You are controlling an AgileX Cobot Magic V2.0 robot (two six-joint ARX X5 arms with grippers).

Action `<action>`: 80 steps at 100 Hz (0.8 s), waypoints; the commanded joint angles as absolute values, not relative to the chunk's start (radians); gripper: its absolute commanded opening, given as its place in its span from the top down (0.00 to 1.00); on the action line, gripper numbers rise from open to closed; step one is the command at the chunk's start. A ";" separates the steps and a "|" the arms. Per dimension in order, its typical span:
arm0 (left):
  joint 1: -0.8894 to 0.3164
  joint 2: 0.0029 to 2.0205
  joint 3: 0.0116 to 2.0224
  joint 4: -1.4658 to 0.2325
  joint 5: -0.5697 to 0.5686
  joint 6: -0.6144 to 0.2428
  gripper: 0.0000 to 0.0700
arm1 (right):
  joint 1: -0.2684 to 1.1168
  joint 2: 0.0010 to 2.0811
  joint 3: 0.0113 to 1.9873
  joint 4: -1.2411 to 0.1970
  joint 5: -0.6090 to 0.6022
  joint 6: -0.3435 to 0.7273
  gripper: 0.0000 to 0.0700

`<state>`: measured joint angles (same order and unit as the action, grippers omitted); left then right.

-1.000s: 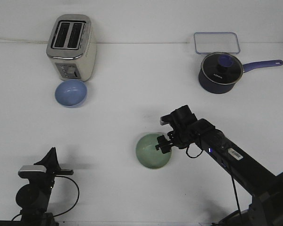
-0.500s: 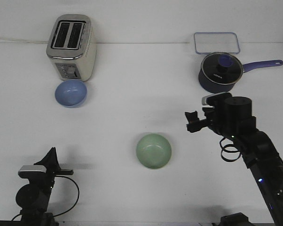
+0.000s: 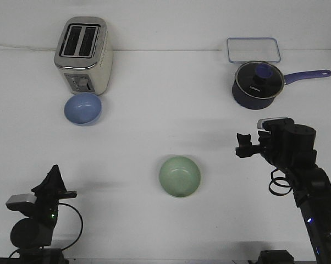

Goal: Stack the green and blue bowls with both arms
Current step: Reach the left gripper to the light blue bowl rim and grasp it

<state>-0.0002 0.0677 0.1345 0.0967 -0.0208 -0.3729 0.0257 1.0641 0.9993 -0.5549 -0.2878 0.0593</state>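
Observation:
The pale green bowl (image 3: 180,176) sits upright on the white table, front centre, with nothing touching it. The light blue bowl (image 3: 83,108) sits upright at the left, just in front of the toaster. My right gripper (image 3: 242,145) hovers well to the right of the green bowl and points left. Its jaws look parted and empty. My left gripper (image 3: 53,177) is low at the front left corner, far from both bowls. It is seen edge-on, so its jaws cannot be read.
A silver toaster (image 3: 83,55) stands at the back left, close behind the blue bowl. A dark navy saucepan (image 3: 256,83) with a glass lid stands at the back right. A clear rectangular container (image 3: 253,49) lies behind it.
My right gripper was at the green bowl's right rim, then pulled away to the right and up, leaving the bowl in place. My left arm rose slightly.

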 commanded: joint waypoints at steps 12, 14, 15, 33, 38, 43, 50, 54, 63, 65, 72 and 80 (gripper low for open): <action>0.006 0.341 0.434 -0.005 -0.030 -0.337 0.98 | 0.012 1.034 0.889 -0.463 -0.292 0.099 0.30; 0.006 0.385 0.475 -0.020 -0.030 -0.322 0.98 | 0.010 1.030 0.878 -0.453 -0.292 0.105 0.30; 0.006 0.408 0.496 -0.029 -0.030 -0.315 0.98 | 0.010 1.028 0.873 -0.450 -0.291 0.106 0.30; 0.007 0.808 0.884 -0.237 -0.031 -0.144 0.98 | -0.001 0.992 0.816 -0.403 -0.291 0.113 0.30; 0.007 0.910 0.981 -0.294 -0.038 -0.097 0.98 | -0.002 0.986 0.816 -0.403 -0.291 0.113 0.30; 0.009 1.005 1.073 -0.348 -0.046 -0.074 0.98 | -0.002 0.979 0.816 -0.403 -0.291 0.112 0.30; 0.017 1.127 1.188 -0.419 -0.052 -0.060 0.98 | -0.004 0.969 0.816 -0.403 -0.292 0.112 0.30; 0.026 1.192 1.248 -0.459 -0.052 -0.056 0.97 | -0.006 0.965 0.816 -0.402 -0.292 0.112 0.30; 0.052 1.324 1.360 -0.538 -0.052 -0.051 0.72 | -0.007 0.955 0.816 -0.400 -0.291 0.111 0.30; 0.058 1.351 1.381 -0.553 -0.052 -0.049 0.63 | -0.007 0.955 0.816 -0.398 -0.291 0.111 0.30; 0.077 1.434 1.443 -0.595 -0.044 -0.029 0.27 | -0.007 0.950 0.816 -0.398 -0.291 0.111 0.30; 0.099 1.515 1.494 -0.623 -0.006 -0.011 0.10 | -0.007 0.950 0.816 -0.396 -0.292 0.110 0.30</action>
<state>0.0879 1.4570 1.4536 -0.6071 -0.0341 -0.0471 -0.0067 0.9482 0.8085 -0.4084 -0.2878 0.1028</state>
